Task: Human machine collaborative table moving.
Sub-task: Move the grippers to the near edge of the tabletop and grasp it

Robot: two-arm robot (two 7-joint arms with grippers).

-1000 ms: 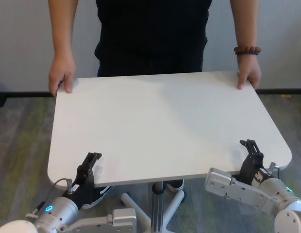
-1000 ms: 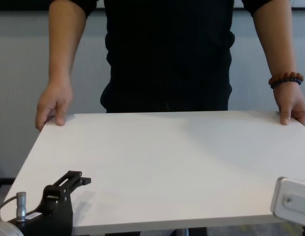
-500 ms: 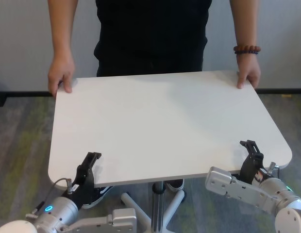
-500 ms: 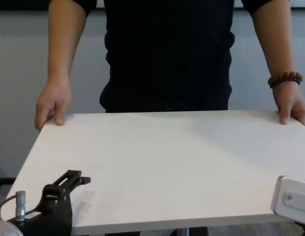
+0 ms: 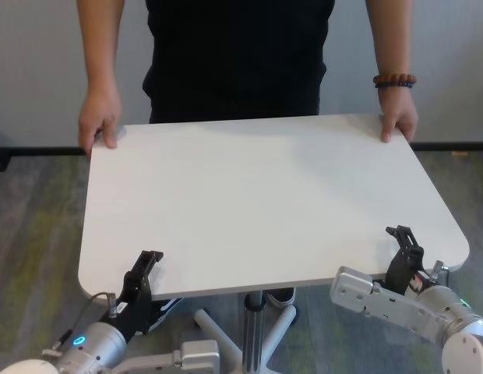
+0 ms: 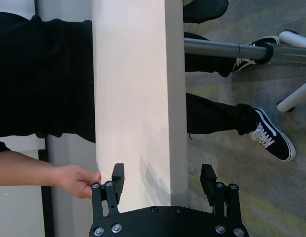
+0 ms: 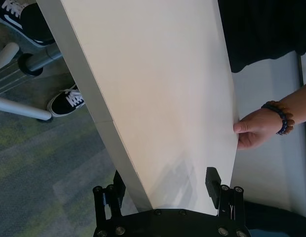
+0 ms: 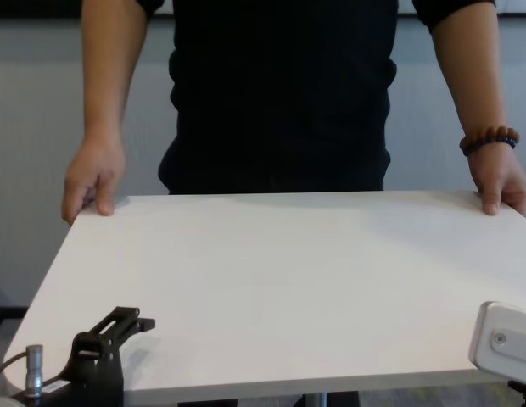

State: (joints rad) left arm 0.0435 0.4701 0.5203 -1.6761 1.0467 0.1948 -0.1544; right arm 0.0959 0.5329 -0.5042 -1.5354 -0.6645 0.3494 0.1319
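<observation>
The white table [image 5: 257, 202] stands between me and the human [image 5: 234, 54], who holds its far corners with both hands; a bead bracelet [image 5: 394, 79] is on one wrist. My left gripper [image 5: 148, 265] is open and straddles the near edge at the left corner, one finger above the top and one below, as the left wrist view [image 6: 163, 177] shows. My right gripper [image 5: 403, 238] is open and straddles the near edge by the right corner, with gaps on both sides in the right wrist view [image 7: 165, 182]. The chest view shows the left gripper [image 8: 119, 322] on the table [image 8: 288, 280].
The silver centre pole [image 5: 253, 327] and white base legs [image 5: 280, 323] stand under the table, close to my arms. The human's black shoes [image 6: 271, 138] are on the grey-green carpet beneath. A grey wall is behind the human.
My left gripper has slid back a little toward the table's near edge and sits lower in view. The human has shifted slightly to the left. The right gripper has barely moved.
</observation>
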